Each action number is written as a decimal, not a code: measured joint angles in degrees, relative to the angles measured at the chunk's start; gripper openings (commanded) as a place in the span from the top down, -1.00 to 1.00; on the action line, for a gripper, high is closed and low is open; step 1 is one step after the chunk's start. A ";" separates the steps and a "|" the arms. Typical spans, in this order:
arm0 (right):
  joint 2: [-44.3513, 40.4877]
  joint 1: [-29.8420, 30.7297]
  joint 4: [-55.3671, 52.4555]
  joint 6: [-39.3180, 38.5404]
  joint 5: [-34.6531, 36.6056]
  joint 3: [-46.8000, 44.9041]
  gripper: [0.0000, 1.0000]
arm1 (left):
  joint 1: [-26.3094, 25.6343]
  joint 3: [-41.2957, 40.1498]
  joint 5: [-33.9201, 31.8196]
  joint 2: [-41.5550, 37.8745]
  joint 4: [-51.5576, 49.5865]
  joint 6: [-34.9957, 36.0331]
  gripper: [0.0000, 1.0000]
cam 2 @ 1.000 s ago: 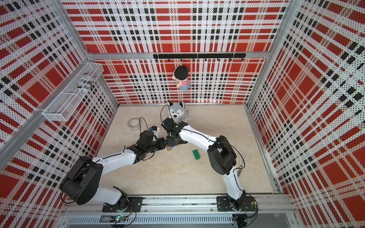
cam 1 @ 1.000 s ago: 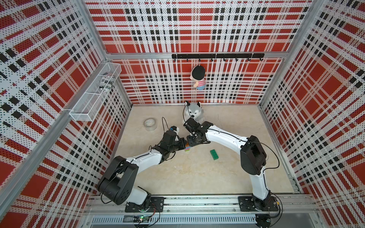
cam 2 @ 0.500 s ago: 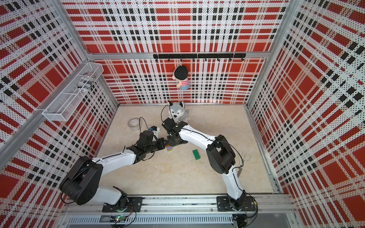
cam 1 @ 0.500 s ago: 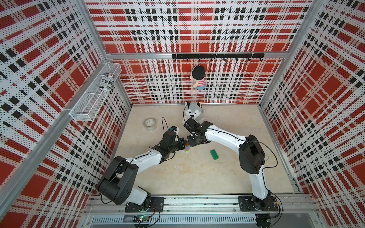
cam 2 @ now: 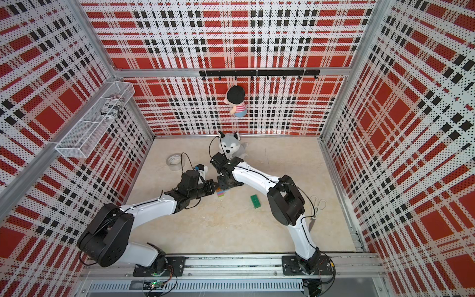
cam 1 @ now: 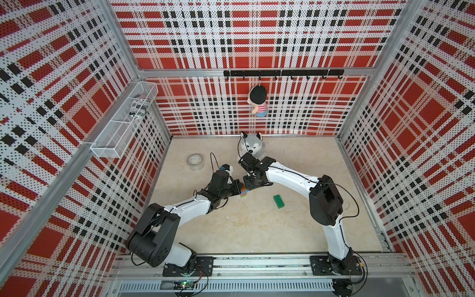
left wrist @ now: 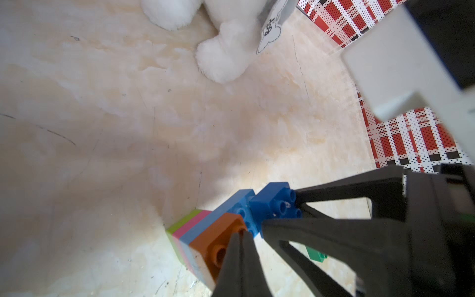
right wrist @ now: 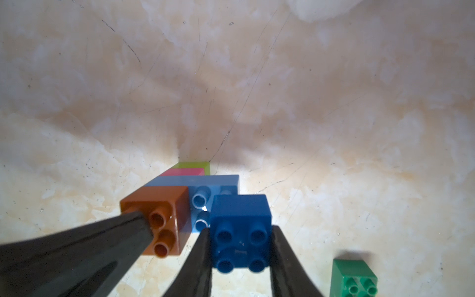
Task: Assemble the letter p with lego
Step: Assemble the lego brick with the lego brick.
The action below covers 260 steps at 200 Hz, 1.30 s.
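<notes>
Standing next to the rig, so here's what's on view. Both sets of fingers meet tip to tip over the little stack [cam 1: 243, 193] of bricks. It sits near the middle of the tabletop [cam 1: 257, 231], a bit in front of the husky plush [cam 1: 252, 147].

Stack from the bottom up: lime brick [right wrist: 194, 164] on the tabletop, pink brick [right wrist: 186, 171] on that, then the long light blue brick [right wrist: 213, 180]. The orange brick [right wrist: 159, 203] is on top, covering one half of the light blue one. The other half has its studs showing.

The right fingers [right wrist: 200, 262] are grasping the dark blue brick [right wrist: 240, 210], one finger on each side, studs up. It's held right at that bare half of the light blue brick, beside the orange one. Can't tell whether it's actually touching the studs underneath or sitting just above them.

The left fingers [left wrist: 230, 264] are clenched together with nothing between them. Their tip rests on top of the orange brick, right by its studs.

The dark green brick [cam 1: 279, 204] lies flat on its own on the tabletop, studs up, well apart from the stack, over on the robot's right. A clear tape roll [cam 1: 195, 162] is off on the robot's left, also well apart from the stack.
</notes>
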 measured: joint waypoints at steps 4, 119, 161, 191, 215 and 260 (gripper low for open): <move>0.00 0.00 0.00 -0.04 0.00 0.00 0.52 | 0.00 -0.04 0.00 0.00 0.07 0.00 1.00; 2.49 -0.22 -2.67 -2.51 -0.55 3.98 0.52 | 0.07 -0.07 0.37 0.02 0.20 0.02 1.00; 2.49 -0.26 -2.71 -2.84 -0.90 3.98 0.52 | 0.07 -0.09 0.48 0.07 0.26 0.04 1.00; 2.80 -0.33 -3.02 -3.08 -1.18 4.37 0.51 | 0.07 -0.09 0.61 0.13 0.35 0.09 1.00; 3.23 -0.33 -3.56 -3.45 -1.49 5.01 0.51 | 0.07 -0.09 0.66 0.15 0.39 0.15 1.00; 3.87 -0.37 -4.48 -4.02 -2.03 6.03 0.51 | 0.07 -0.09 0.83 0.22 0.52 0.20 1.00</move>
